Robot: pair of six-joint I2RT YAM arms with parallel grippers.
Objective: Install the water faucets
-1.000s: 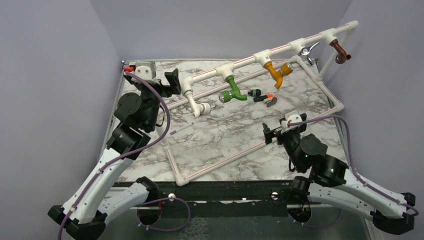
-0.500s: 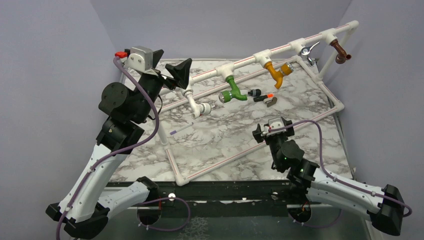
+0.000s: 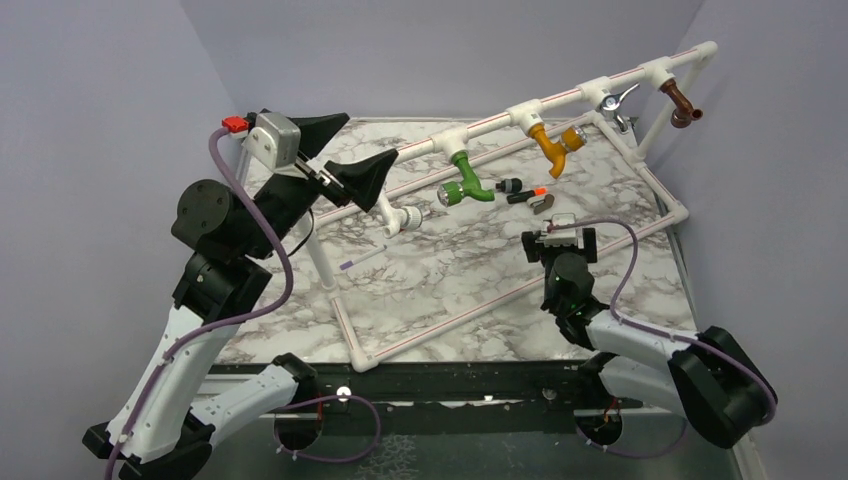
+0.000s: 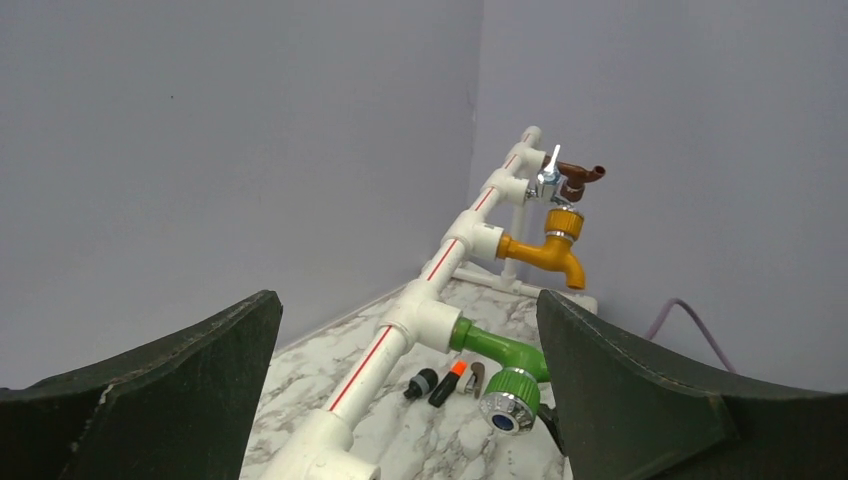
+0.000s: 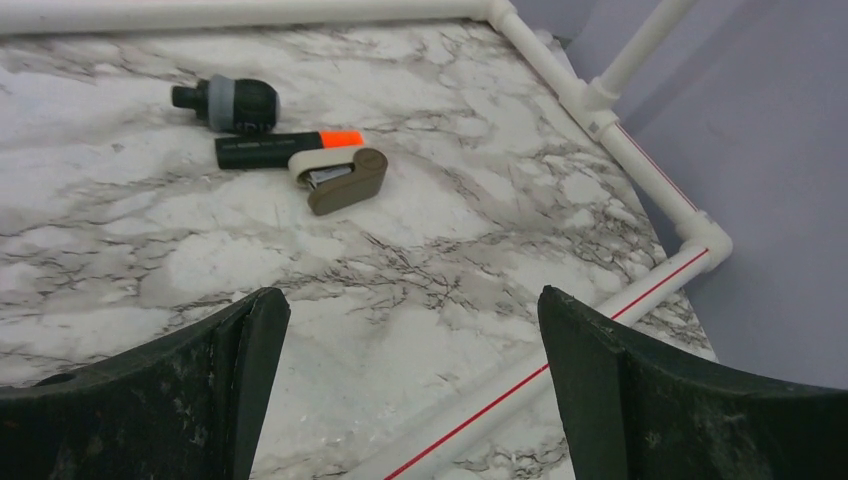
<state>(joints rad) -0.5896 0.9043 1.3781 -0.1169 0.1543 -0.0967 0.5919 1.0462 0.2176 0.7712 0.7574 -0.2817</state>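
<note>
The green faucet (image 3: 468,178) sits in a tee on the white pipe frame (image 3: 492,121) above the marble bench (image 3: 450,270). Its long axis slants down from the rail and its silver knob (image 3: 449,194) faces the left hand (image 3: 372,135). That hand gapes empty, and the right hand (image 5: 408,295) is likewise released.

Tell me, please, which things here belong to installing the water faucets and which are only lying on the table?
Belong to the job:
- green faucet
- yellow faucet
- brown faucet
- white faucet
- chrome tap
- white pipe frame that carries them

Only lying about:
- black and grey nozzle
- black and orange stick
- brown clip
- thin rod with purple tip
</note>
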